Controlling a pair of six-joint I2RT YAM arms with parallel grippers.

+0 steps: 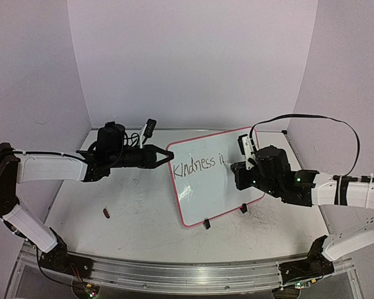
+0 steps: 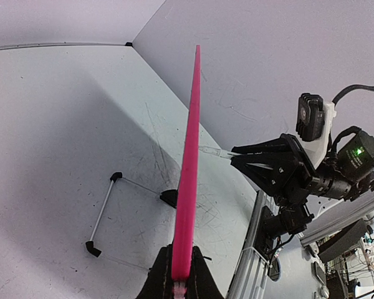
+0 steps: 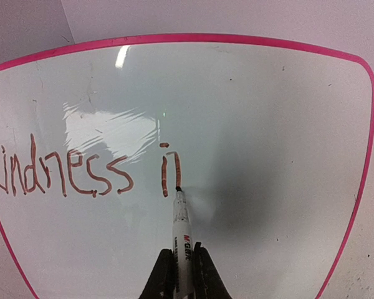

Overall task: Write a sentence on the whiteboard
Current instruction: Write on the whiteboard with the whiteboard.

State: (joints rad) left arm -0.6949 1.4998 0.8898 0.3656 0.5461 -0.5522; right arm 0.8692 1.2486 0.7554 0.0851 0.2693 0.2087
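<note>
The whiteboard (image 1: 206, 187), white with a pink rim, stands tilted on the table. My left gripper (image 1: 168, 156) is shut on its left edge. The left wrist view shows that rim (image 2: 190, 156) edge-on, clamped between the left gripper's (image 2: 181, 274) fingers. The sentence (image 1: 199, 166) reads "Kindness i" plus a half-made letter (image 3: 174, 171). My right gripper (image 3: 182, 274) is shut on a white marker (image 3: 182, 230), and the marker's tip touches the board at the foot of that last stroke. In the top view the right gripper (image 1: 235, 167) faces the board's right half.
Two black clip feet (image 1: 206, 224) (image 1: 244, 208) prop the board's lower edge. A small dark red object (image 1: 106, 213) lies on the table at the left. A wire stand with black ends (image 2: 103, 215) lies behind the board. A metal rail (image 1: 187, 274) runs along the near edge.
</note>
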